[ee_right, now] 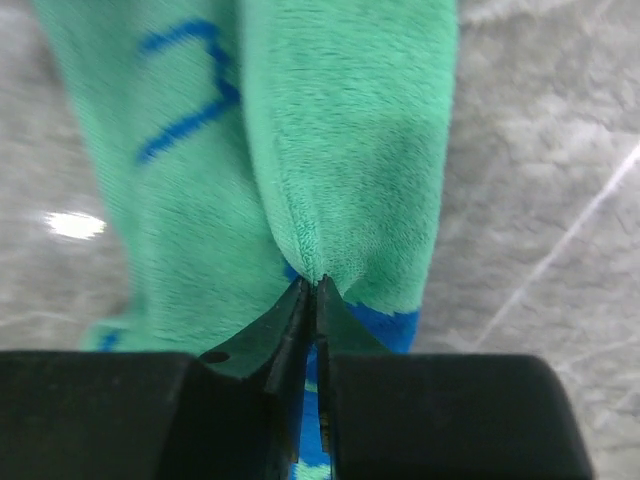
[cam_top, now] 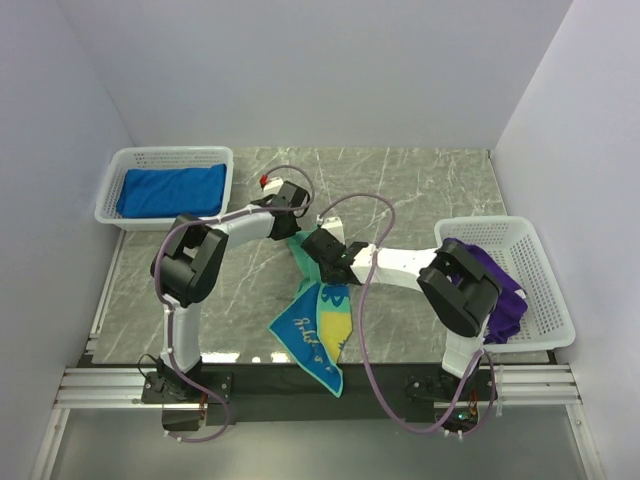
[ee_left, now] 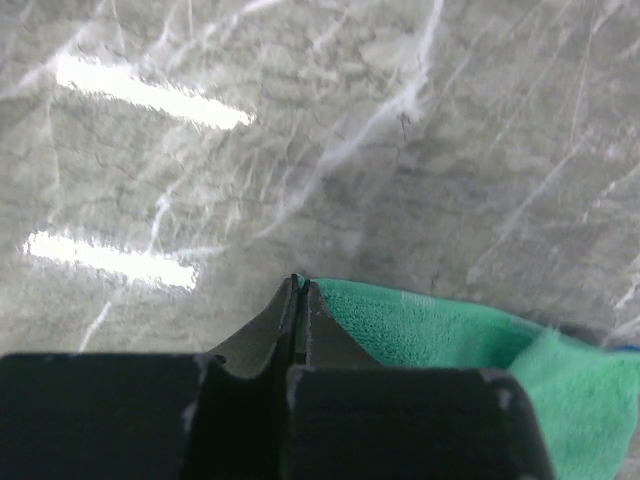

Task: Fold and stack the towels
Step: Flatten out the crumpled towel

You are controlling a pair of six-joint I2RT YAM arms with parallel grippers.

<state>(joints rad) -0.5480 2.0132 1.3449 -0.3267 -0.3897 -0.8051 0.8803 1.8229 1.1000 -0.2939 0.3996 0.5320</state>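
A teal-and-blue patterned towel (cam_top: 318, 335) is seen near the middle of the marble table (cam_top: 420, 190), with 1 end draped flat toward the table's near edge and the other end lifted above the table's centre. The lifted end is gripped by 2 grippers. The left gripper (cam_top: 293, 228) is closed tight, its fingers pressed together, and in the left wrist view the towel's green edge (ee_left: 450, 340) is seen to start right at the tips of the left gripper (ee_left: 297, 290), so a corner appears to be pinched there. The right gripper (cam_top: 314, 258) is placed just beside it, slightly nearer the table's near edge. In the right wrist view the right gripper (ee_right: 313, 285) is clamped on a raised fold of the green pile (ee_right: 350, 130), with the cloth bunched into a crease where the tips meet.

A folded royal blue towel (cam_top: 172, 190) is laid in a white mesh basket (cam_top: 112, 200) at the table's far-left corner. A purple towel (cam_top: 500, 290) is heaped loosely in a 2nd white basket (cam_top: 545, 270) at the table's right edge, and all of it lies within the near rim.
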